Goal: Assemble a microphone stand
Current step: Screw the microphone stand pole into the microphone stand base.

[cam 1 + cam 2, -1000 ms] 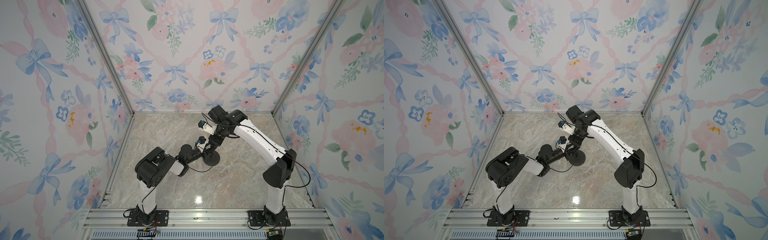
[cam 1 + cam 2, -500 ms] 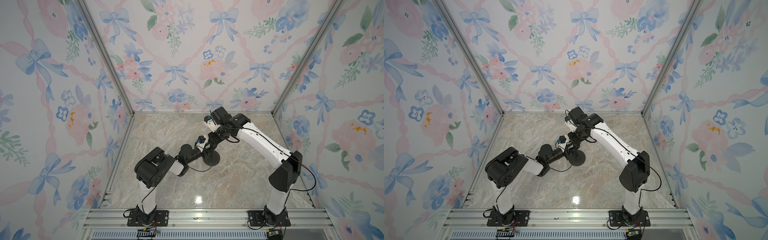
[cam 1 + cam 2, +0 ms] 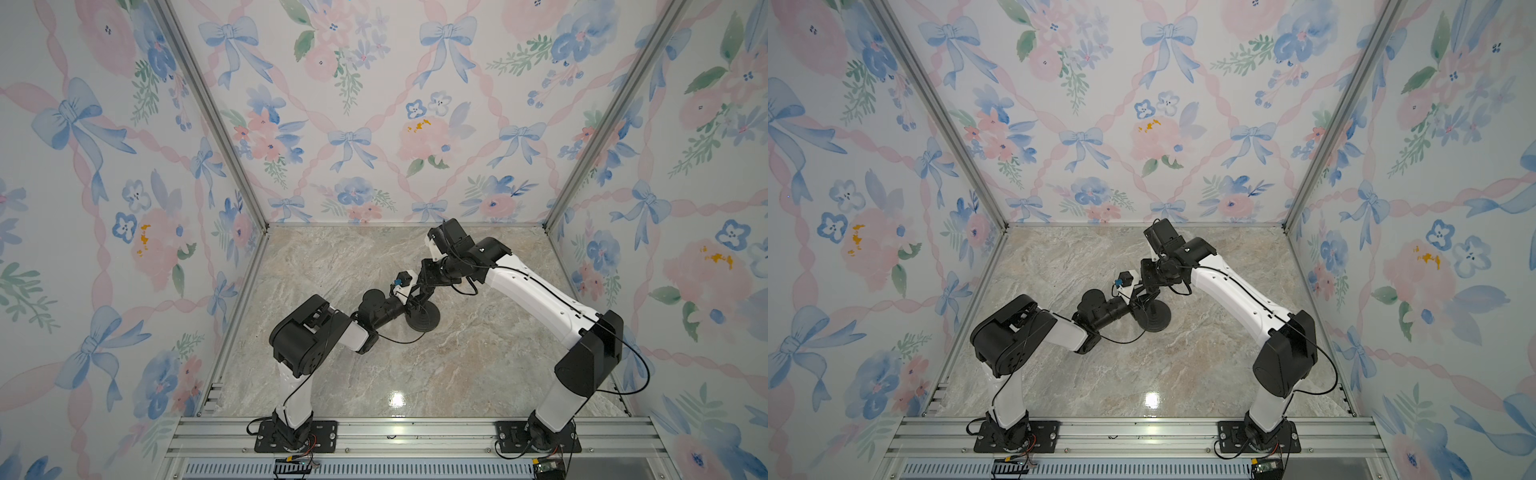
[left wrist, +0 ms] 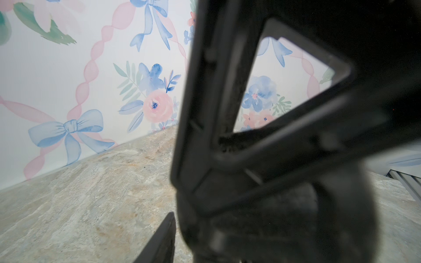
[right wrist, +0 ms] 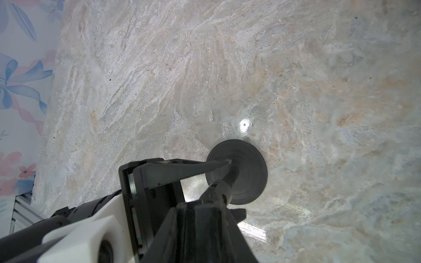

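**Microphone stand (image 3: 426,322), at about the middle of the table (image 5: 319,91).** The base (image 5: 248,173) (flat, round, black) lies on the table. The rod (image 5: 229,181) is stood at its centre, foot against the hub. Whether the joint is fully seated cannot be told, and the rod's clip head is hidden behind the right gripper (image 5: 216,200). The rod is seen to emerge from between that gripper's jaws, which appear narrowly set and closed on it. The left gripper (image 3: 410,306) is set at the side, well above the table, with one finger (image 5: 182,169) beside the rod. Its second finger is not clearly seen, but its jaws are a little under half parted; whether anything is held cannot be told (its own wrist view is filled by blurred black shapes).

Step in hand, as judged: the rod is being fixed into the base. To do this well, the rod should be kept square to the base, centred on the hub and pressed only lightly. The base should be steadied so that it is neither spun nor slid on the smooth table. The rod should not be let go until the joint is firm.

Count: one base, one rod, two arms, two grippers.
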